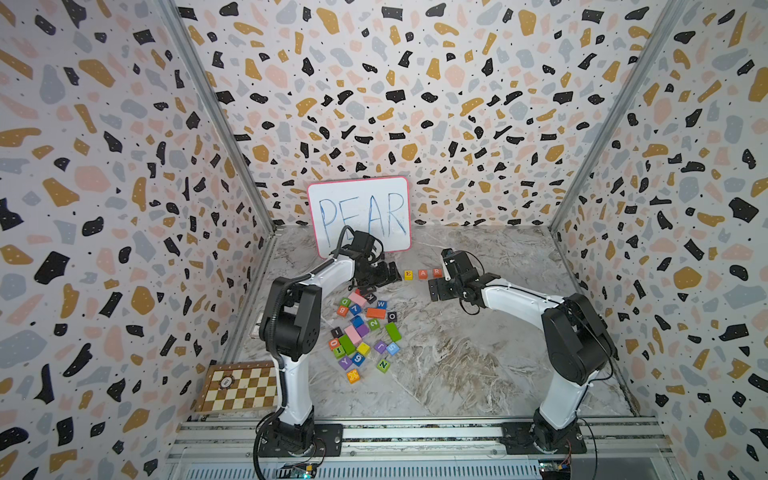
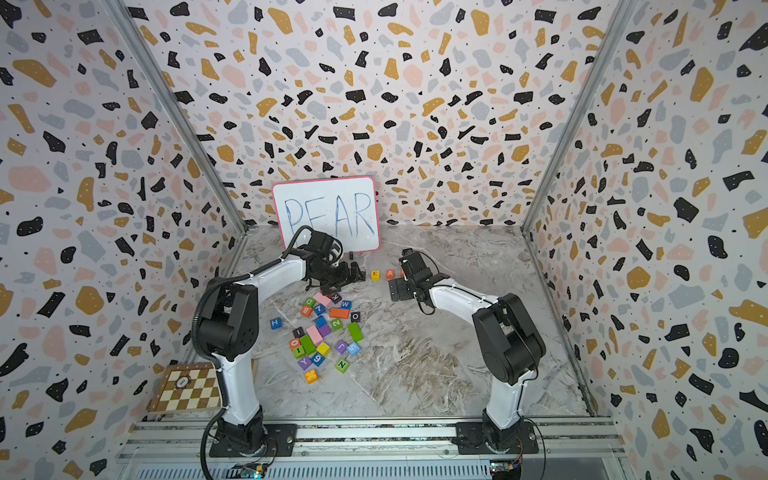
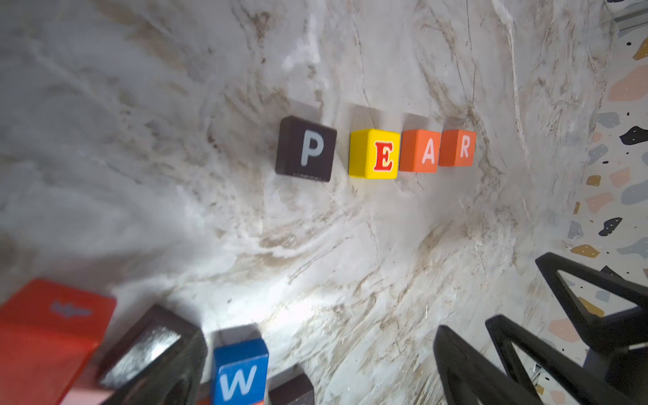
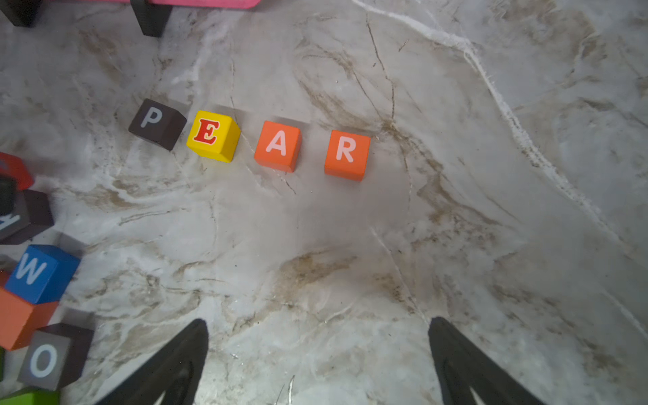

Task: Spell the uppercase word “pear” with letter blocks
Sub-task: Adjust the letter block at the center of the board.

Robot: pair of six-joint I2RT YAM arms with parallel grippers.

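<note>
Four letter blocks stand in a row on the marble table: black P [image 4: 157,123], yellow E [image 4: 213,136], orange A [image 4: 278,146] and orange-red R [image 4: 347,155]. The left wrist view shows the same row: P [image 3: 305,149], E [image 3: 374,154], A [image 3: 419,150], R [image 3: 457,148]. In a top view I see E [image 1: 408,274], A [image 1: 422,273] and R [image 1: 436,272]; my left gripper covers the P. The left gripper [image 1: 384,275] hangs open at the row's left end, holding nothing. The right gripper [image 4: 317,322] is open and empty, just in front of the R.
A heap of other coloured blocks [image 1: 361,332] lies in front of the left gripper, with a red block and a black block nearest it. A whiteboard reading PEAR [image 1: 359,216] leans on the back wall. A chessboard [image 1: 239,386] lies at the front left.
</note>
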